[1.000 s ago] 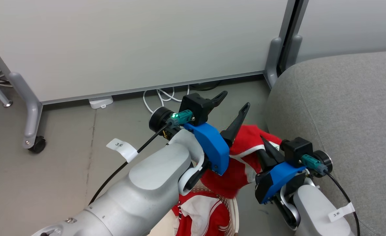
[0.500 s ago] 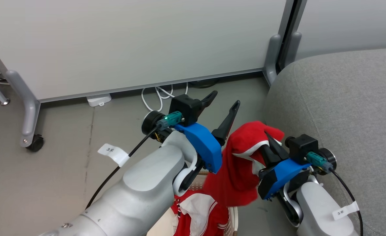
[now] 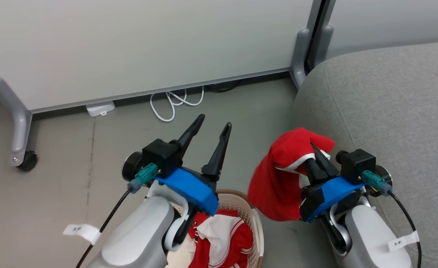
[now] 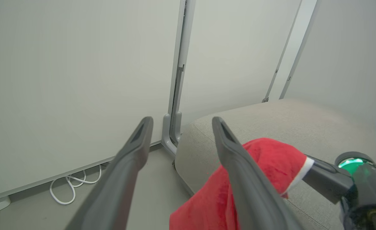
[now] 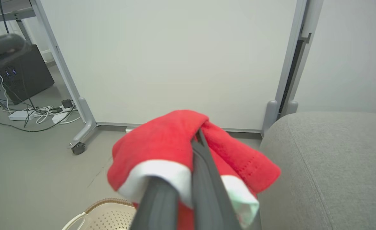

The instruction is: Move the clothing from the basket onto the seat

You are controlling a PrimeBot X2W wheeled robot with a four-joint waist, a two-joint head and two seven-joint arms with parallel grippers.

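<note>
My right gripper (image 3: 314, 148) is shut on a red garment with white trim (image 3: 282, 175), which hangs in the air between the basket and the seat's near edge. The fabric drapes over the closed fingers (image 5: 197, 150) in the right wrist view, where the red garment (image 5: 162, 140) hides the tips. A second red and white garment (image 3: 222, 234) lies in the cream basket (image 3: 245, 203) at the bottom. My left gripper (image 3: 214, 123) stands open and empty above the basket's far side; its spread fingers (image 4: 133, 150) frame the wall. The grey seat (image 3: 390, 111) spreads to the right.
White partition panels (image 3: 148, 48) on grey legs with a castor (image 3: 27, 162) stand behind. White cables (image 3: 170, 104) and a power brick lie on the grey floor by the wall. More cables and a dark box (image 5: 28, 76) sit off to the left.
The right gripper has lifted the red garment up clear of the basket, toward the seat. The left arm has drawn back to the left. The head camera has also shifted.
</note>
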